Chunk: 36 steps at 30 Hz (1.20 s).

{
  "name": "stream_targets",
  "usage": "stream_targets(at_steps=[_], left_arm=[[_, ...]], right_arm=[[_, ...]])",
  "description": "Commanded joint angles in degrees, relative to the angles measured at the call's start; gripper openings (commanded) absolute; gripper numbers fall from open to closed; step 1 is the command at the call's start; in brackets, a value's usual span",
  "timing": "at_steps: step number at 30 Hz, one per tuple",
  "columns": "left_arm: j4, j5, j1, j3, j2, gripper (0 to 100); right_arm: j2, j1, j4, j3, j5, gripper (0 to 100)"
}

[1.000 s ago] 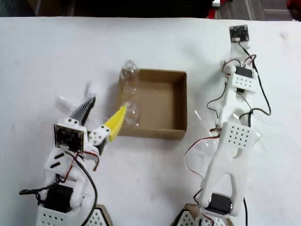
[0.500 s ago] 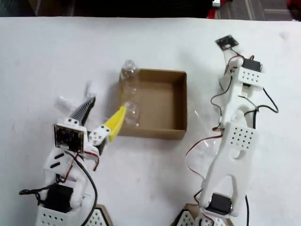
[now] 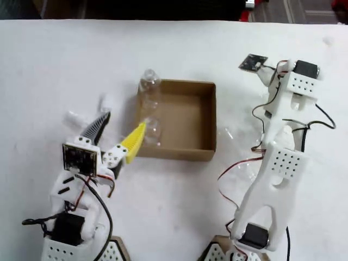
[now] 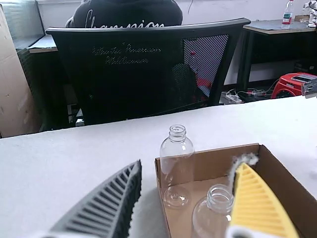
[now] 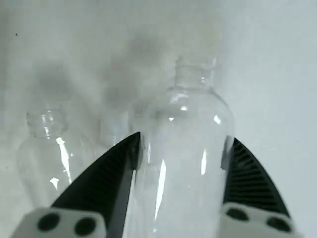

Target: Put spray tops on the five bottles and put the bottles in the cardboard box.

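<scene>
White table top (image 3: pixel 54 65): right gripper (image 5: pixel 183 141) pinches a clear open-necked bottle (image 5: pixel 184 99) btwn its black fingers, w/ a 2nd bottle (image 5: pixel 47 144) just beside. Cardboard box (image 3: pixel 187 117) holds far bottle (image 4: pixel 176 153) & near bottle (image 4: pixel 214 210), both upright. Left gripper (image 3: pixel 124 120): jaws spread, yellow finger over box edge.
</scene>
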Motion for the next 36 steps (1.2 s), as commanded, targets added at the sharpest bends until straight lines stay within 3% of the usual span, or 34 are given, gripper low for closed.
stream_targets(at_steps=[1, 9, 16, 19, 23, 36], left_arm=[[-1.23, -0.7, 0.13, -0.44, -0.84, 28], [-1.23, -0.7, 0.13, -0.44, -0.84, 28], [-1.14, -0.7, 0.13, -0.44, -0.84, 28], [-1.05, -0.7, 0.13, -0.44, -0.84, 28], [-0.97, -0.7, 0.13, -0.44, -0.84, 28], [-1.05, -0.7, 0.13, -0.26, -0.84, 28]], right_arm=[[-4.18, 1.27, 1.54, -0.62, 1.05, 36.8], [-4.62, 0.75, 1.45, -0.62, 0.7, 37.0], [-7.43, -4.79, -0.13, -2.11, 0.53, 36.8], [-6.81, -5.85, -4.09, -2.73, -1.93, 32.0], [-4.53, -5.58, -9.27, -2.9, -5.1, 25.7], [1.98, -3.82, -15.08, -2.99, -8.35, 25.2]])
